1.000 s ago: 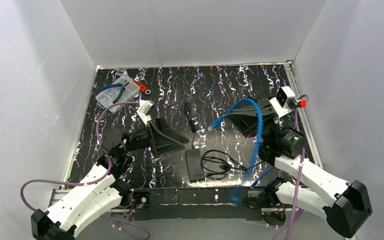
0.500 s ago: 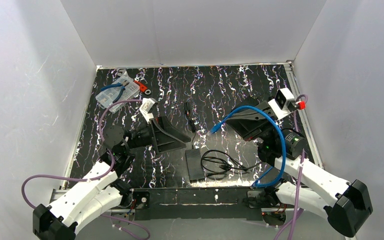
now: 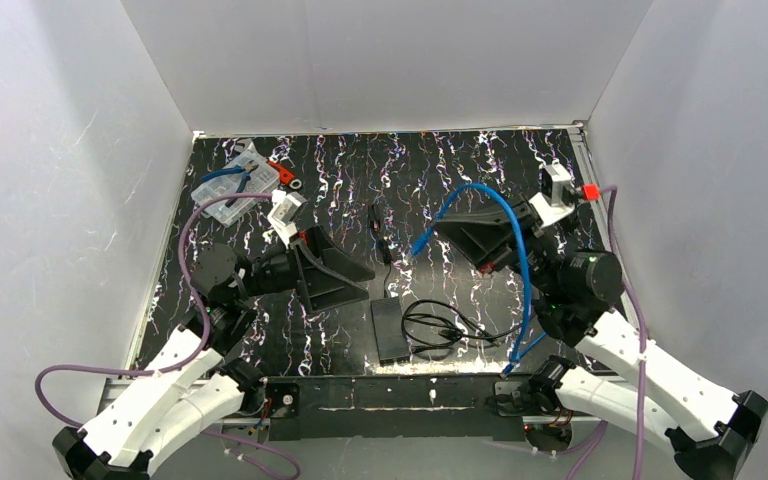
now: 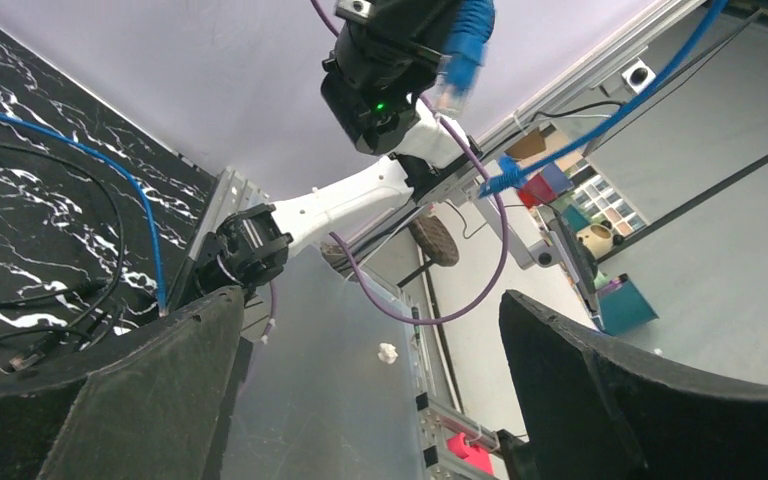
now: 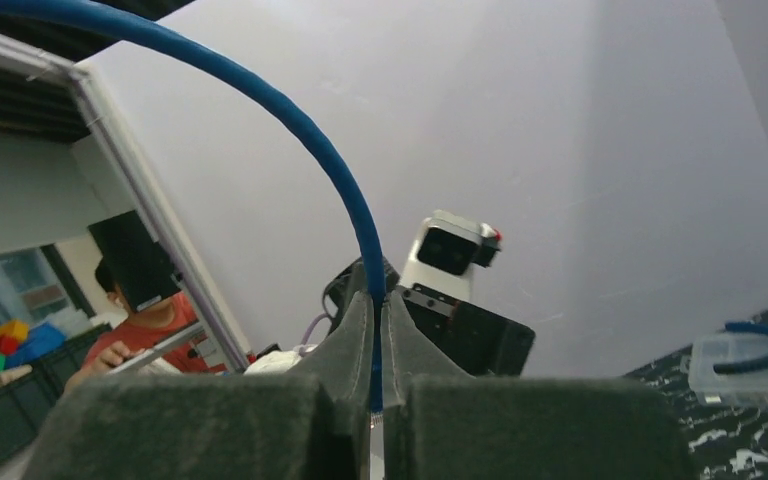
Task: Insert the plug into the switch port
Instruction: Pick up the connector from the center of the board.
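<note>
Switch (image 3: 392, 330) lies just left of coiled cord (image 3: 442, 325), case (image 3: 226, 193) back-left.

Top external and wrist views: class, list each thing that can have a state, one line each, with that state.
left gripper: open, empty.
right gripper: shut on the blue cable.
blue cable: lifted, arching above the table.
plug: free in the air, not inserted.
switch: lying flat, blue plug not in it.
black cable: loosely coiled beside the switch.
</note>
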You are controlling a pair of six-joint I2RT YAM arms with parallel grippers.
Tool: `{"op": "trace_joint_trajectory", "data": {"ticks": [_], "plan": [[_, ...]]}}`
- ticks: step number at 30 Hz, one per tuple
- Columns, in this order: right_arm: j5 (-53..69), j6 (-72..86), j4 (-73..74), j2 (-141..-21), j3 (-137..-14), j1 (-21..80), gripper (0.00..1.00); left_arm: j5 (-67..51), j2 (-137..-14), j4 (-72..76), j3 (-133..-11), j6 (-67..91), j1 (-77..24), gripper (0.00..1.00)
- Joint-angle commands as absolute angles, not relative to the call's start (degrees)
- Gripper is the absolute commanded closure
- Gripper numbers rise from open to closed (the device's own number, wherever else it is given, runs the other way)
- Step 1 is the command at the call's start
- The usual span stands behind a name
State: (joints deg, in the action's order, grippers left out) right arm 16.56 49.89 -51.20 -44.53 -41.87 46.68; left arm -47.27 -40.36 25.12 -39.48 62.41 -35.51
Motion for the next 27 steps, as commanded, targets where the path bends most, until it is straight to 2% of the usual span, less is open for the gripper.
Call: {"op": "trace_joint_trajectory", "data": {"ticks": [1, 4, 10, 17, 27], "plan": [[9.0, 49.5, -25.6, -44.6, -50.7, 47.6, 0.99, -46.4, -39.2, 14.3, -44.9, 50.8, -35.6, 0.0], [4.7, 50.5, -13.2, -46.4, -56.6, 48.8, 0.99, -44.0, -39.2, 4.4, -48.1, 42.5, -35.7, 0.0], [-1.9, 51.4, -2.4, -49.6, -60.6, 50.5, 0.99, -37.9, -39.9, -3.3, -47.9, 31.9, -35.7, 0.0], [-7.4, 49.8, 5.5, -52.3, -63.3, 53.1, 0.99, -30.8, -38.0, -4.4, -45.3, 26.6, -38.5, 0.0], [-12.2, 49.7, 7.9, -53.9, -63.7, 55.9, 0.99, -19.2, -37.9, -7.4, -45.4, 19.6, -46.8, 0.0]]}}
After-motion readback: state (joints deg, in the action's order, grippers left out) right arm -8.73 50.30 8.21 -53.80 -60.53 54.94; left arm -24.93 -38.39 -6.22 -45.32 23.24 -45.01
